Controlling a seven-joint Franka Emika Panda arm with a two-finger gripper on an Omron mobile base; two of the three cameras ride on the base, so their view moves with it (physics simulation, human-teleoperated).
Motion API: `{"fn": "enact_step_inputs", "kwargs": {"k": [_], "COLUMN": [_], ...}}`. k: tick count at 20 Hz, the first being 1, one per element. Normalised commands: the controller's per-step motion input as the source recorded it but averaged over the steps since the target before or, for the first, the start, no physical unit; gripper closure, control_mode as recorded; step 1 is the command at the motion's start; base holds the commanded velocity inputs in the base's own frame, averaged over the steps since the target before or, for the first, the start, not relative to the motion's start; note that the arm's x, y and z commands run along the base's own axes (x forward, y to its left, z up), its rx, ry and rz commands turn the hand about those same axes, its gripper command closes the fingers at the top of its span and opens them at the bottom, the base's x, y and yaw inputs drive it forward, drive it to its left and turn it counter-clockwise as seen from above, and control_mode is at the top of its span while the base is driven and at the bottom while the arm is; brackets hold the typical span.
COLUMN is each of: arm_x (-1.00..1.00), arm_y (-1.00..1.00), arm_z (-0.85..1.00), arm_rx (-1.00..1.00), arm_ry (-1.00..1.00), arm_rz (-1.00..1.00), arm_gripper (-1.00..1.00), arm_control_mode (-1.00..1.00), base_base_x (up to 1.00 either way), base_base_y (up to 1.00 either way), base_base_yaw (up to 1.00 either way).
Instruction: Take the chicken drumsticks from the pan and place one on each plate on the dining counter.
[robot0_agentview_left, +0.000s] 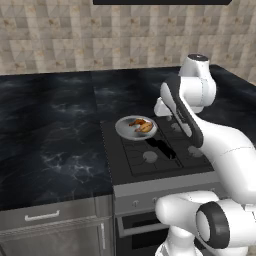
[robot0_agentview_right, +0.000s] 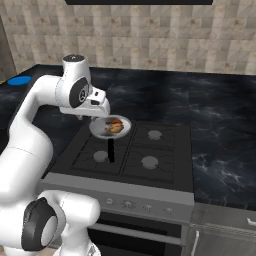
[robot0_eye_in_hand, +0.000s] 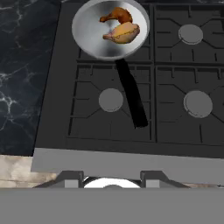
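The light-grey pan (robot0_agentview_left: 125, 131) (robot0_agentview_right: 96, 131) (robot0_eye_in_hand: 92, 35) rests on the stove's back-left burner, its black handle (robot0_eye_in_hand: 131, 96) pointing toward the front. Two golden-brown chicken drumsticks (robot0_agentview_left: 141, 125) (robot0_agentview_right: 115, 126) lie side by side in it, one lighter (robot0_eye_in_hand: 123, 33) and one redder (robot0_eye_in_hand: 118, 15). My gripper (robot0_agentview_right: 96, 118) (robot0_eye_in_hand: 111, 177) hangs shut above the front-left of the stove, nearer than the pan, with nothing in it. A bright blue plate (robot0_agentview_right: 19, 80) lies far to the left on a strip of black dining counter (robot0_agentview_right: 7, 92).
The black stove top (robot0_agentview_left: 150, 157) (robot0_eye_in_hand: 188, 100) has several burners and a grey knob panel (robot0_agentview_right: 130, 202) along its front. Black marble counters (robot0_agentview_left: 50, 135) (robot0_agentview_right: 220, 135) flank it on both sides. A tiled wall (robot0_agentview_left: 75, 35) stands behind, and a dark hood (robot0_agentview_right: 140, 1) hangs above.
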Motion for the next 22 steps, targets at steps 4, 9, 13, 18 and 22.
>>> {"fn": "enact_step_inputs", "kwargs": {"k": [4, 9, 13, 18, 22], "arm_x": [-0.05, 0.1, 0.56, 0.77, 0.88], "arm_y": [0.0, 0.0, 0.09, 0.04, 0.0], "arm_z": [0.0, -0.09, -0.33, -0.34, -0.21], "arm_rx": [0.0, 0.0, 0.0, 0.04, 0.13], "arm_ry": [-0.08, -0.16, -0.03, 0.01, 0.09], "arm_rz": [-0.01, -0.15, -0.26, -0.27, -0.19], "arm_gripper": [-1.0, -1.0, -1.0, -1.0, -1.0], "arm_control_mode": [-1.0, -1.0, -1.0, -1.0, -1.0], "base_base_x": [0.0, 0.0, 0.0, 0.0, 0.0], "base_base_y": [0.0, 0.0, 0.0, 0.0, 0.0], "base_base_yaw": [0.0, 0.0, 0.0, 0.0, 0.0]}}
